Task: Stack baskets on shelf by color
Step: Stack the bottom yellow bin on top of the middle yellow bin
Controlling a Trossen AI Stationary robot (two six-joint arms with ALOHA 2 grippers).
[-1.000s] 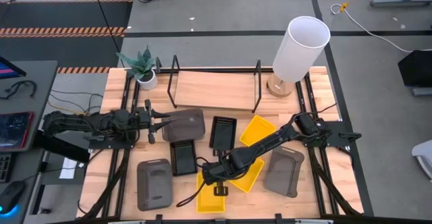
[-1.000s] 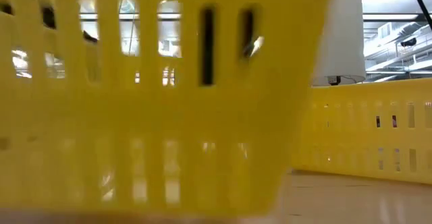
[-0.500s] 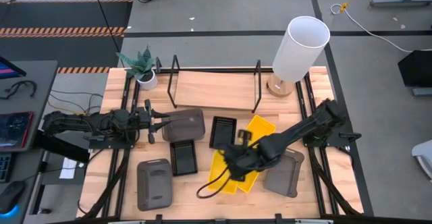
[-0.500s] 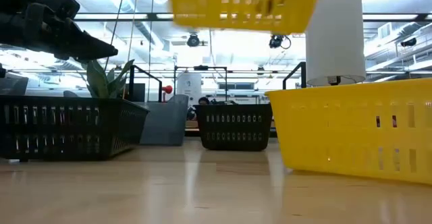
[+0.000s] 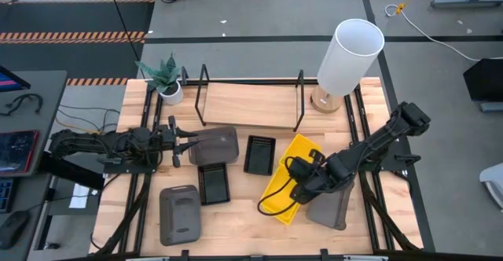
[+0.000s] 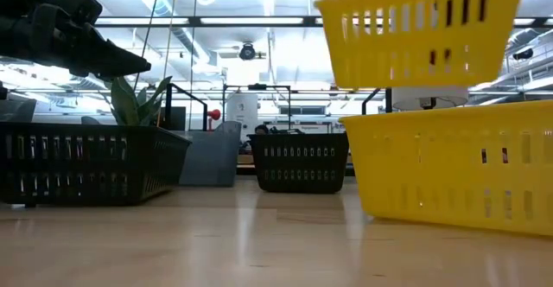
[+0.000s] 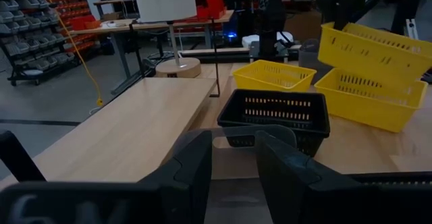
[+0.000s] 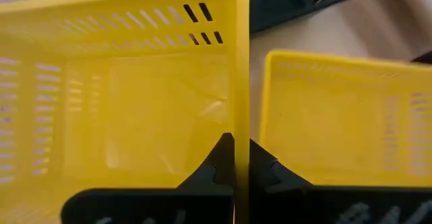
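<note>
My right gripper is shut on a yellow basket and holds it in the air over a second yellow basket. A third yellow basket stands behind them. My left gripper is open at the left end of a dark grey basket; I cannot tell whether it touches. Two more dark grey baskets and black baskets rest on the tabletop. The shelf stands at the far edge. My right gripper pinches one side wall of the yellow basket at its rim, one finger inside and one outside. It comes slanting down from the table's right. The basket is lifted clear, slightly tilted, above the second yellow basket.
A white lamp stands at the far right corner, right of the shelf's wire loop. A small potted plant sits at the far left corner. Bare tabletop shows along the near edge.
My right gripper has lifted the yellow basket off the table at the near edge and carried it up and toward the right. The basket now hangs above the other yellow basket. My left arm has kept still.
</note>
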